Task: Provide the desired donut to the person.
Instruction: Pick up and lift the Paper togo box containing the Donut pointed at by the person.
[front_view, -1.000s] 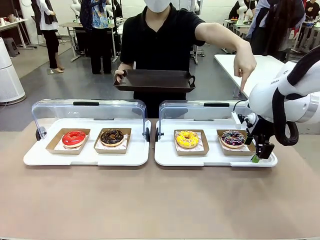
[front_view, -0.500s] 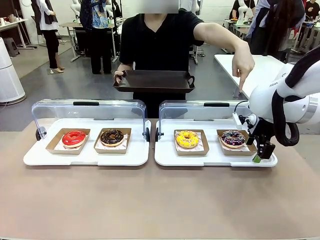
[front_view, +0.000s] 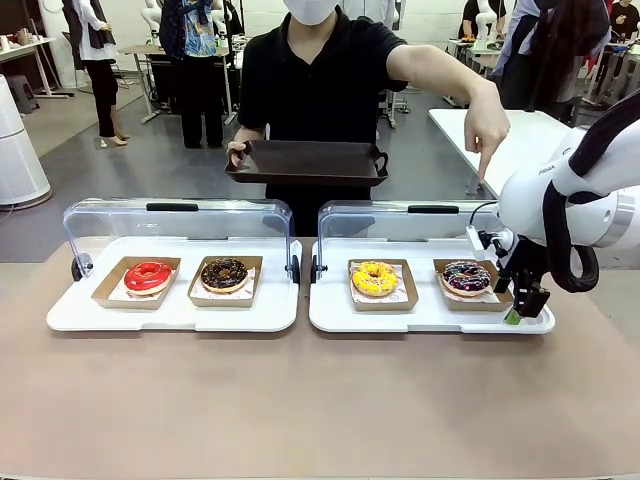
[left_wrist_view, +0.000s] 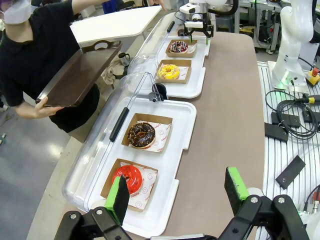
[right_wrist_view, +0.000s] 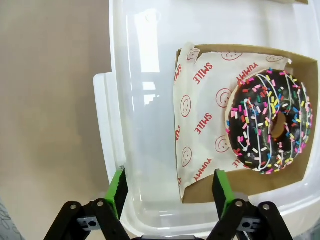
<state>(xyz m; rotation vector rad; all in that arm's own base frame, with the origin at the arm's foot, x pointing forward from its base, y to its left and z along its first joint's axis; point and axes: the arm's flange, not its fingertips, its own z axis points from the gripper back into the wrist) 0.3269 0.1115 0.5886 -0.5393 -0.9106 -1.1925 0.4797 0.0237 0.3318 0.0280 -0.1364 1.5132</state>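
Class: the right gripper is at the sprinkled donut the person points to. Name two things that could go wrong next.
1. The open right gripper straddles the tray rim and the cardboard box corner; closing might pinch the rim, or grip one corner so the sprinkled donut tips.
2. The person's pointing hand hangs nearby above; lifting could meet it.

Showing two trays lying just beside each other on the table (front_view: 300, 410): left tray (front_view: 68, 318) and right tray (front_view: 330, 318). Showing two boxed donuts sitting in a row in each: outer-left donut (front_view: 148, 276), inner-left donut (front_view: 224, 273), inner-right donut (front_view: 375, 278), outer-right donut (front_view: 466, 276). Showing the left lid (front_view: 175, 218) and right lid (front_view: 395, 222) standing behind their trays. Showing the person (front_view: 320, 80) standing at the far side, holding a serving tray (front_view: 308, 162) above the gap between the lids, with a hand (front_view: 488, 128) pointing down behind the outer-right donut. Showing the right gripper (front_view: 518, 308) hanging at the right tray's right end, just beside that donut's box (front_view: 497, 297).
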